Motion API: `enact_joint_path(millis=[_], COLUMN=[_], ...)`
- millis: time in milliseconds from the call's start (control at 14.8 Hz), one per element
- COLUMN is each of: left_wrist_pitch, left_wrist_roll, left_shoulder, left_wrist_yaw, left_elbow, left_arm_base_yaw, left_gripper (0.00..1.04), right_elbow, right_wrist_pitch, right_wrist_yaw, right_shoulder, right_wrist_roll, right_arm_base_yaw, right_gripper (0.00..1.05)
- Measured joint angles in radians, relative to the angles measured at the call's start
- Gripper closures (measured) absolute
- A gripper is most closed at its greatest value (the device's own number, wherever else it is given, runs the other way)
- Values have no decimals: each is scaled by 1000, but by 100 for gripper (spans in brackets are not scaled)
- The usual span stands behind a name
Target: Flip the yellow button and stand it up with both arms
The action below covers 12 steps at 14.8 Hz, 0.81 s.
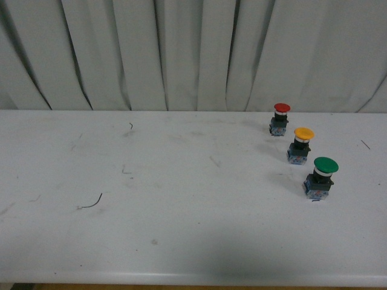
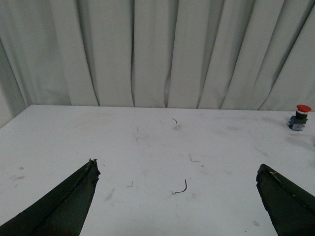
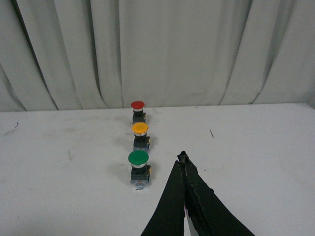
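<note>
The yellow button (image 1: pixel 302 145) stood cap-up on its blue base at the right side of the bench (image 1: pixel 181 241), middle of a tight diagonal row between the red button (image 1: pixel 280 118) behind and the green button (image 1: pixel 321 177) in front, so any approach looked cramped by its neighbours. The right tool (image 3: pixel 183 158) hung with fingers pressed together, tip well short of the green one, likely suited to nudging rather than gripping. The left tool (image 2: pixel 177 172) was spread wide over bare bench, well apart from the row, probably waiting to receive.
</note>
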Motion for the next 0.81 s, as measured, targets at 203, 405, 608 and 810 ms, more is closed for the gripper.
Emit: enact_joint_path(millis=[203,405,608,810], left_wrist_pitch=[0,0,0,0], left_wrist_roll=[0,0,0,0], left_shoulder=[0,0,0,0], left_wrist_yaw=[0,0,0,0], left_elbow=[0,0,0,0], left_arm_base_yaw=[0,0,0,0], left_gripper=[7,7,7,7], right_elbow=[0,0,0,0], right_wrist_pitch=[-119,-223,-315,-391], right_wrist_yaw=[0,0,0,0], right_shoulder=[-147,-262,-352,-426], right_wrist_roll=[0,0,0,0], right_arm_base_yaw=[0,0,0,0], right_gripper=[103,103,103,103])
